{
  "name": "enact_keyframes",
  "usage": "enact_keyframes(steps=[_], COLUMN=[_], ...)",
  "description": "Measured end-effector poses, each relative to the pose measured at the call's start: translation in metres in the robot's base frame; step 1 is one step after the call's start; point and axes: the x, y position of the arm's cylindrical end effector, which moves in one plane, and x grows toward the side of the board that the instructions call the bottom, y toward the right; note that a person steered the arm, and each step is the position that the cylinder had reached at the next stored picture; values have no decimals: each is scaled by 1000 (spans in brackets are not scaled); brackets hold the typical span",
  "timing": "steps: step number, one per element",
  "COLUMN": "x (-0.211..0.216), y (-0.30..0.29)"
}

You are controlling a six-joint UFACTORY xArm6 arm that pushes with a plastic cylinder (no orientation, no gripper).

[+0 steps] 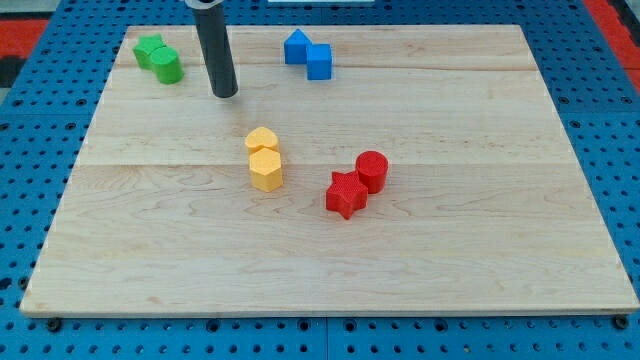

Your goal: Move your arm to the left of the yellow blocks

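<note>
Two yellow blocks sit touching near the board's middle: a yellow heart-like block (261, 139) above a yellow hexagon block (266, 169). My tip (225, 94) rests on the board above and a little to the left of the yellow pair, apart from both. The dark rod rises from the tip to the view's top edge.
A green star-like block (150, 49) and a green cylinder (167, 66) touch at the top left. Two blue blocks, a triangle (296, 46) and a cube (319, 62), sit at the top middle. A red star (345, 194) and a red cylinder (371, 170) lie right of the yellow pair on the wooden board (450, 250).
</note>
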Motion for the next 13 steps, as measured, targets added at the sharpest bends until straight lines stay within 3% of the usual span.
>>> enact_keyframes(steps=[13], x=[-24], y=[19])
